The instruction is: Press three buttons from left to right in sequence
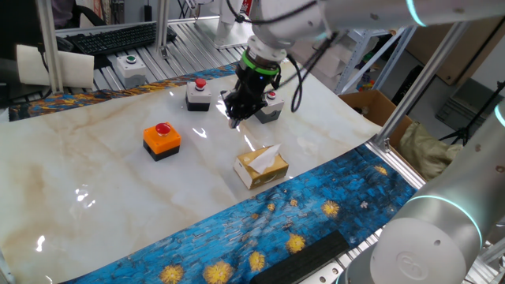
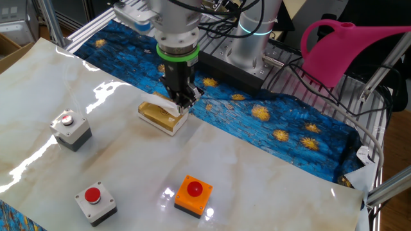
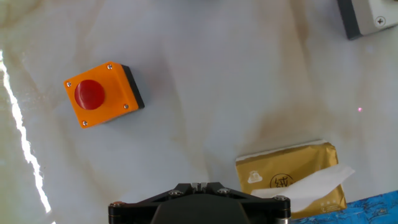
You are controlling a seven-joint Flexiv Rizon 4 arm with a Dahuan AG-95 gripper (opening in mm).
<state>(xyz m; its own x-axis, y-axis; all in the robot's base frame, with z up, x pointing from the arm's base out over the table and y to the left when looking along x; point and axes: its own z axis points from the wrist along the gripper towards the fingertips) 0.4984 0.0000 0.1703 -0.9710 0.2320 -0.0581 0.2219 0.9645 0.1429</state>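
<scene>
Robot arm poised over a marble counter [image 1: 95,205], end effector [image 1: 235,117] closed and empty, pointing straight down.

Orange button [image 1: 162,140] sits leftmost, two grey buttons [image 1: 198,94] [image 1: 269,106] further right along the far edge; the tip hangs mid-counter beside a yellow tissue box [image 1: 261,168]; a descent here risks clipping the box, or starting on a grey switch and spoiling the left-to-right order.

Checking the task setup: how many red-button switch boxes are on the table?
3: the orange box nearest the front-left, one grey box behind it, another grey box right, partly hidden behind the arm.
</scene>
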